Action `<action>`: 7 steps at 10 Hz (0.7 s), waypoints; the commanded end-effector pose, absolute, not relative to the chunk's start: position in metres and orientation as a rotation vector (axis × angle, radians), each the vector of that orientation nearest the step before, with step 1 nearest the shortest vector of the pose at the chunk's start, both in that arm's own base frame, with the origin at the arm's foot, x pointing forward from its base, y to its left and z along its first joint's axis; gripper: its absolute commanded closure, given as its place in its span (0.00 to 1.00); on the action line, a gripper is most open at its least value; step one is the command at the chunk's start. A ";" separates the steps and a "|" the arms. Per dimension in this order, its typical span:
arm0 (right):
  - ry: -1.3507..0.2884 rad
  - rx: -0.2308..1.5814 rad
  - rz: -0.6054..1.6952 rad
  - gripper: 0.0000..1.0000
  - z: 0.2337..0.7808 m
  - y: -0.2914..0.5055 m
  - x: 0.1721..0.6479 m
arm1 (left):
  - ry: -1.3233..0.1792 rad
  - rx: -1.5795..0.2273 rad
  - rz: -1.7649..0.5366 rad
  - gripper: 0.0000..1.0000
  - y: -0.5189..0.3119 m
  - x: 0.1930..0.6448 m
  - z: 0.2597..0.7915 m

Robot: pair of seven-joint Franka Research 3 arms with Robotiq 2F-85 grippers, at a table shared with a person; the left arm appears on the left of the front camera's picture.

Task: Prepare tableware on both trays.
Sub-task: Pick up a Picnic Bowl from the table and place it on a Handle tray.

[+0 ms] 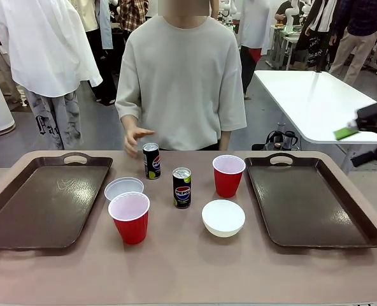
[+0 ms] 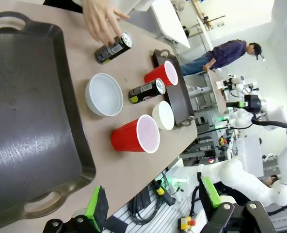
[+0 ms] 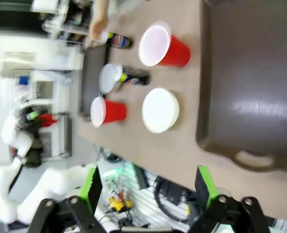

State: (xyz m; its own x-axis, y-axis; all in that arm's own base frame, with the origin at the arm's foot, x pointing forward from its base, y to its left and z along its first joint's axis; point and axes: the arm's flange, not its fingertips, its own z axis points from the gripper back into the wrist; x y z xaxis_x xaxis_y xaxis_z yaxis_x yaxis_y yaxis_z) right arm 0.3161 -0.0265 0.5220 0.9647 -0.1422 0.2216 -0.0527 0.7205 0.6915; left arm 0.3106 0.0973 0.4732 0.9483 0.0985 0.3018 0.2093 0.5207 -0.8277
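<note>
Two dark brown trays lie bare on the table, one at the left (image 1: 42, 204) and one at the right (image 1: 309, 201). Between them stand two red cups (image 1: 130, 218) (image 1: 228, 175), two white bowls (image 1: 123, 188) (image 1: 223, 217) and two black Pepsi cans (image 1: 151, 160) (image 1: 182, 187). The person's hand (image 1: 136, 137) hovers just behind the far can. My left gripper (image 2: 151, 199) is open off the table's near left corner, above the left tray's (image 2: 27, 121) handle end. My right gripper (image 1: 354, 145) (image 3: 147, 187) is open above the right tray's (image 3: 250, 87) outer side.
The person stands at the far edge of the table, behind its middle. A white table (image 1: 309, 102) stands behind at the right. Bare tabletop (image 1: 188, 268) runs along the near edge.
</note>
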 end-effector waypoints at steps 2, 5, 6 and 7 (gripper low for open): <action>-0.250 0.387 -0.110 0.00 0.549 0.088 0.358 | -0.345 -1.040 -0.073 0.00 0.099 0.310 0.473; -0.200 0.130 -0.133 0.00 0.500 0.170 0.400 | -0.345 -1.040 -0.073 0.00 0.099 0.310 0.473; -0.209 0.084 -0.143 0.00 0.482 0.180 0.408 | -0.345 -1.040 -0.073 0.00 0.099 0.310 0.473; -0.180 0.101 -0.158 0.00 0.469 0.188 0.410 | -0.345 -1.040 -0.073 0.00 0.099 0.310 0.473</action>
